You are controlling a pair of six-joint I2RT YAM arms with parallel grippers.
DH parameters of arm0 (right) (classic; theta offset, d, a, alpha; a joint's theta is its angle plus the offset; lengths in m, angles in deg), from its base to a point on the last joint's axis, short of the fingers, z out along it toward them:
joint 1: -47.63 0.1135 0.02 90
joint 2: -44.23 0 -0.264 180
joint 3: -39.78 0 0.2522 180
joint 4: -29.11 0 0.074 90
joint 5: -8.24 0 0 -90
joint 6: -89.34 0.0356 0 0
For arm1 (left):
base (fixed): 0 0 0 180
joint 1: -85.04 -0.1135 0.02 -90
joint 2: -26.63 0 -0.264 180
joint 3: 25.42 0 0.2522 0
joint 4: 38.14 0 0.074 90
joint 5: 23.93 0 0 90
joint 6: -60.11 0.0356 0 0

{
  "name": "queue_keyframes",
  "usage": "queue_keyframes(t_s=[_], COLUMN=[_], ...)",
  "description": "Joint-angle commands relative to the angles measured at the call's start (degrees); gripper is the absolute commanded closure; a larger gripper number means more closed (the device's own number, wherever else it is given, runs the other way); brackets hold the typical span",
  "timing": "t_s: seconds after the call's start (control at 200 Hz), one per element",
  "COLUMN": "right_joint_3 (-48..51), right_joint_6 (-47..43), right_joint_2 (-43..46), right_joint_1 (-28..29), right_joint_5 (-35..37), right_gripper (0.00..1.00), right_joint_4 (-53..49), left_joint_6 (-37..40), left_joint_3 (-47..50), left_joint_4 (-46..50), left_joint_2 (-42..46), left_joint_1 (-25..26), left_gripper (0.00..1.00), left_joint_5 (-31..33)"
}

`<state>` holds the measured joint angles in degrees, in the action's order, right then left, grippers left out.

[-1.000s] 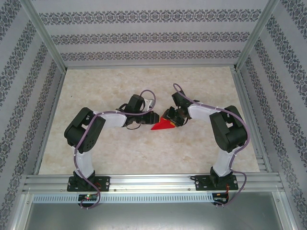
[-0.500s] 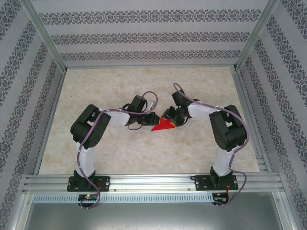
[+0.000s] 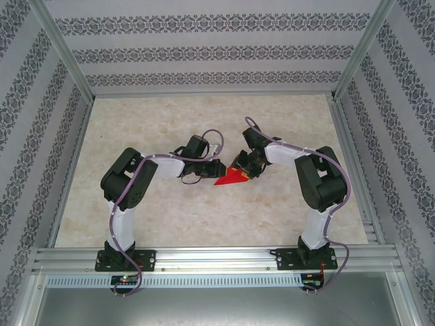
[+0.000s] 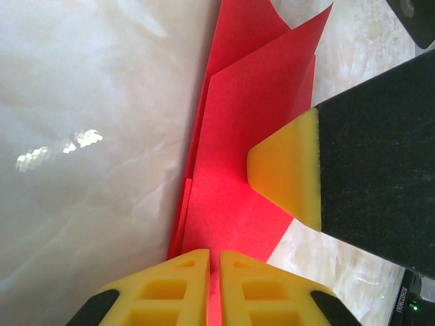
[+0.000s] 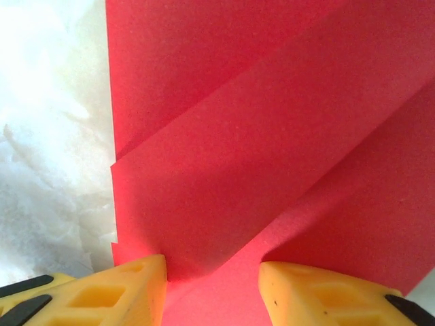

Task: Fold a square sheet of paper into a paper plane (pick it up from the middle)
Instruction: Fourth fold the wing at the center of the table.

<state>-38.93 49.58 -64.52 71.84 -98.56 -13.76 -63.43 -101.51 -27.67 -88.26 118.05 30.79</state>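
Where the arms are bolted: on the metal rail (image 3: 217, 257) at the near edge, with the left arm (image 3: 126, 187) on the left and the right arm (image 3: 319, 187) on the right.
Left arm: it bends up from its base and reaches in toward the middle of the table (image 3: 170, 217).
Right arm: it reaches in from the other side, so the two arms meet in the middle.
Left gripper (image 4: 213, 257): its two yellow fingers are nearly closed, and red paper shows through the narrow gap between them.
Right gripper (image 5: 212, 268): its yellow fingers stand apart. Red paper lies under and between them, and a raised fold runs into the gap.
Right pad (image 4: 289, 166): seen from the left wrist, this pointed yellow tip touches the top of the red paper.
Paper plane (image 3: 230, 178): a red pointed wedge, half folded, lying on the table in the middle between the two grippers. Its sharp tip points toward the left arm's side.
Folds: a few flat layers lie over each other, with clear crease lines.
Table top: pale and stone-like.
Far side: the walls (image 3: 204, 54) have grey patterned stripes.
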Motion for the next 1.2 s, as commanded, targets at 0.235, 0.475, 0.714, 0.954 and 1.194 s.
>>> queue_keyframes(t_s=[0.235, 0.475, 0.714, 0.954, 1.194], right_joint_3=[1.01, 0.24, -0.2, 0.24, 0.6], right_joint_6=[-3.0, -2.95, -2.85, -2.52, -2.35], right_joint_2=[-9.92, -11.37, -11.81, -12.11, -12.12], right_joint_1=[0.03, 0.22, 0.23, 0.16, -0.04], right_joint_5=[5.37, 5.42, 4.94, 4.84, 4.84], right_gripper=[0.56, 0.55, 0.52, 0.52, 0.53], right_joint_4=[-8.03, -8.7, -8.43, -8.03, -7.81], left_joint_6=[0.97, 0.52, 0.56, 0.95, 1.04], left_joint_3=[-2.27, -3.25, -4.92, -5.01, -5.34], left_joint_4=[1.99, 0.99, 1.65, 3.4, 4.64], left_joint_2=[-1.21, -1.63, -3.66, -4.02, -4.54], left_joint_1=[-0.49, -0.33, 0.22, 0.23, 0.23], left_gripper=[0.86, 0.86, 0.85, 0.87, 0.88], left_joint_5=[0.64, -0.82, -1.0, 1.66, 1.69])
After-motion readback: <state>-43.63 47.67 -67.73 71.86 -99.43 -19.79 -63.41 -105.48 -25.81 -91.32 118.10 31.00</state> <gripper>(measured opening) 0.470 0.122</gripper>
